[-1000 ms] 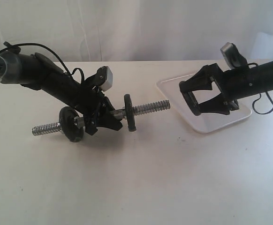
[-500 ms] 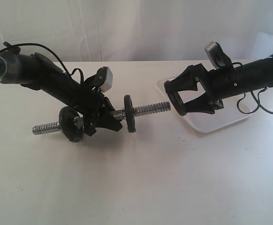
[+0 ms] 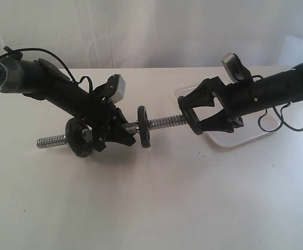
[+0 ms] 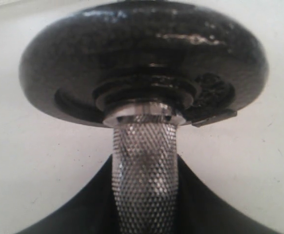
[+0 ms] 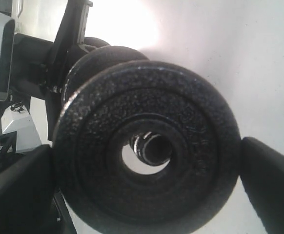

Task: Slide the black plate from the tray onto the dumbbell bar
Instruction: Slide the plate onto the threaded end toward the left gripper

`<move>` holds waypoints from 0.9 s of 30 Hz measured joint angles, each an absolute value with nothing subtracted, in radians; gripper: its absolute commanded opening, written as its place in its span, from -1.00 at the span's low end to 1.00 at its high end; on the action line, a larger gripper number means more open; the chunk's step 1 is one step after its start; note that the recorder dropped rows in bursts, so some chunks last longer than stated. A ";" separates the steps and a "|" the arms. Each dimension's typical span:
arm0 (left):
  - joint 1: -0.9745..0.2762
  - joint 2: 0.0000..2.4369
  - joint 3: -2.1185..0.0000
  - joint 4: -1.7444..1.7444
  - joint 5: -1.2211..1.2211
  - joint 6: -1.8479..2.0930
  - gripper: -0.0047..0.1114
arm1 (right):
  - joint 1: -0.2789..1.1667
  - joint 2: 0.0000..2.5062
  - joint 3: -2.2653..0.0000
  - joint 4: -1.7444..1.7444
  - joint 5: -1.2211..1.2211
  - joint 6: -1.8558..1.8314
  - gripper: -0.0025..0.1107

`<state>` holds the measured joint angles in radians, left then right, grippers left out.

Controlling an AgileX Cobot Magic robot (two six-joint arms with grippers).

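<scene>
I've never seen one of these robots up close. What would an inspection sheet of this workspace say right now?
Surface: white table, no spills seen.
Job's things: dumbbell bar carries two plates, one on each side of its middle grip. The black plate is at the bar's threaded right end, and the bar's tip shows through its hole. The tray lies under the right arm.
Clutter: nothing seen.
Grippers: left gripper is clamped on the bar's middle; right gripper holds the black plate by its rim.
Cables: a black cable loops over the left arm; another cable hangs below the right arm.
Surroundings: white curtain.
</scene>
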<state>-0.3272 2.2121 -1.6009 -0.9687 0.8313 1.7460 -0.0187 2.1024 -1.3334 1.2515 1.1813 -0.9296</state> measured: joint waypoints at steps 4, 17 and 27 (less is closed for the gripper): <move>-0.327 2.210 -1.601 -0.967 0.831 1.751 -0.92 | -0.019 2.102 -1.323 1.254 1.178 -0.930 -0.96; -0.327 2.208 -1.601 -0.962 0.838 1.769 -0.92 | 0.012 2.102 -1.322 1.247 1.158 -0.930 -0.96; -0.325 2.201 -1.601 -0.923 0.836 1.776 -0.92 | 0.030 2.102 -1.316 1.252 1.154 -0.928 -0.96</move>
<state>-0.3247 2.2006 -1.6009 -0.9233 0.8356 1.7765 0.0305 2.1024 -1.3164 1.2518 1.1540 -0.9277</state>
